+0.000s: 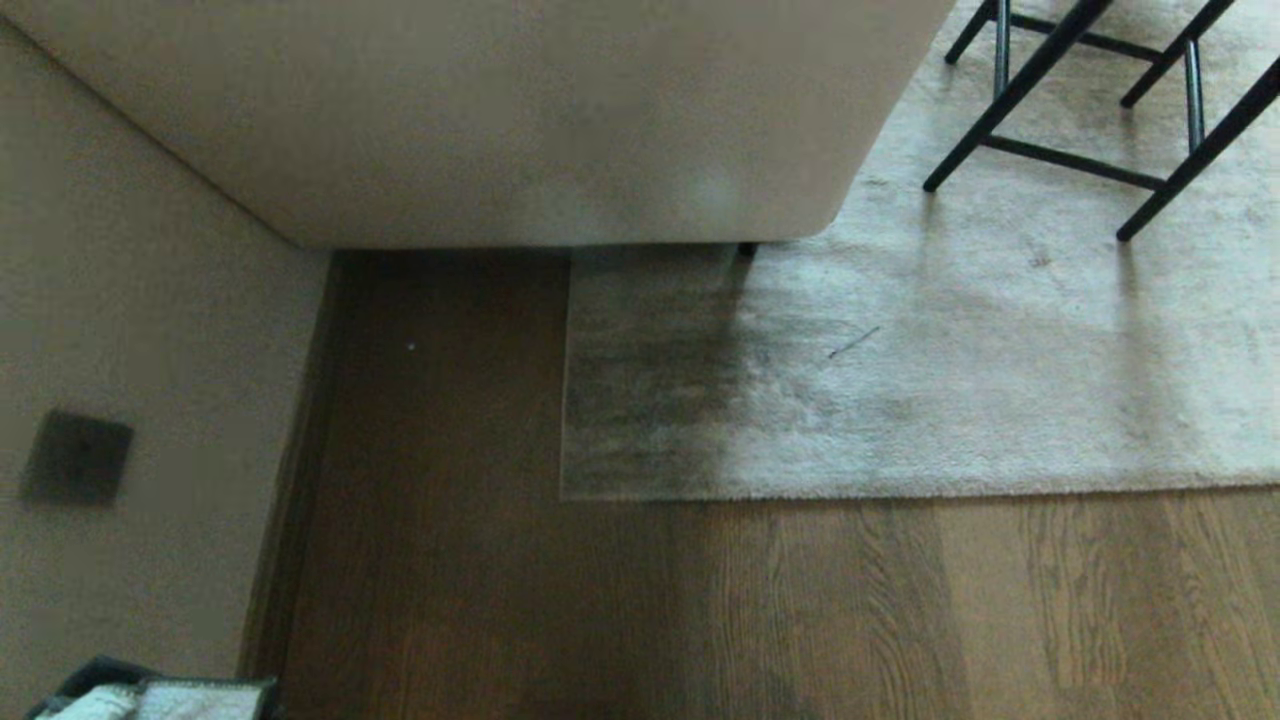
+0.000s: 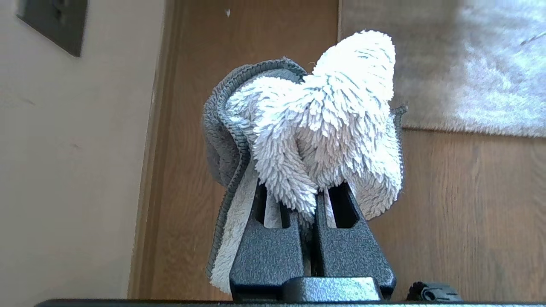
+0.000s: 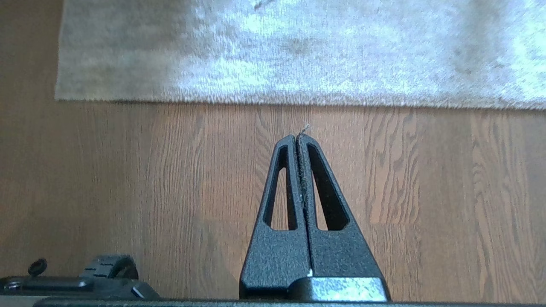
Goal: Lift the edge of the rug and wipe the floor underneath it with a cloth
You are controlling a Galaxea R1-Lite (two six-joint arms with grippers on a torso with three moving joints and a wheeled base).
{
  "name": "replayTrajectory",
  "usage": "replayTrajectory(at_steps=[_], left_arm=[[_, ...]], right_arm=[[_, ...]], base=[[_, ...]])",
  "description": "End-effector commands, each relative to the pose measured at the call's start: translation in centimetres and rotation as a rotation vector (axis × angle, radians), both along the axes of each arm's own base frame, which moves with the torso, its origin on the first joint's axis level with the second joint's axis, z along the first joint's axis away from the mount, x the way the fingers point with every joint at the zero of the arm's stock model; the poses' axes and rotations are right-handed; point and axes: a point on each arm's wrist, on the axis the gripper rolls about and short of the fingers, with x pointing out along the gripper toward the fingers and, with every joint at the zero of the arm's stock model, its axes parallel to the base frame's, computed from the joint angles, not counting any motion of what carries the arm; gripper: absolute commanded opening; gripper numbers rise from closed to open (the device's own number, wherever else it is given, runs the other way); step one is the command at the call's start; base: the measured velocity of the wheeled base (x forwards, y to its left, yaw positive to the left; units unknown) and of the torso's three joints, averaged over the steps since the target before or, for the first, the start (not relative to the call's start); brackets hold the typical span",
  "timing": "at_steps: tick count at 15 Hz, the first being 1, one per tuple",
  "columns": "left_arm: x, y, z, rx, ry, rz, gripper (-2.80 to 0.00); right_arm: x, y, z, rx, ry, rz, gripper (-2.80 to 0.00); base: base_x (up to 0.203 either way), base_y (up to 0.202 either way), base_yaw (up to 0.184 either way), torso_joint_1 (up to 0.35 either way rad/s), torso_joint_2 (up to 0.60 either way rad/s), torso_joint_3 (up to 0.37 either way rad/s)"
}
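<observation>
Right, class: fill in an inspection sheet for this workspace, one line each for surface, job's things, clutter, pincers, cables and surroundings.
Surface: brown wood-grain floor, bare in front of the rug.
Job's things: rug edge lies flat on the floor, corner not lifted; cloth, white and shaggy with a grey hem, bunched in the left pincer.
Clutter: a thin dark streak on the rug pile.
Pincers: left pincer shut on the cloth, above the floor near the wall; right pincer shut, empty, above bare floor short of the rug edge.
Cables: nothing seen.
Surroundings: beige wall with a dark wall plate; pale sofa resting partly on the rug; black chair legs on the rug.
</observation>
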Motion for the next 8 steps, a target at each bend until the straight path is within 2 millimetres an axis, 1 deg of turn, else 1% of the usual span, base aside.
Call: replayTrajectory(at_steps=[1,8], left_arm=[[0.00,0.00,0.00,-0.001,0.000,0.000,-2.80],[0.00,0.00,0.00,-0.001,0.000,0.000,-2.80]], right_arm=[[0.01,0.00,0.01,-0.001,0.001,0.001,-2.80],[0.01,0.00,0.01,-0.001,0.001,0.001,-2.80]], base=[[0.000,0.000,0.000,0.008,0.01,0.202],[0.000,0.000,0.000,0.003,0.00,0.199]])
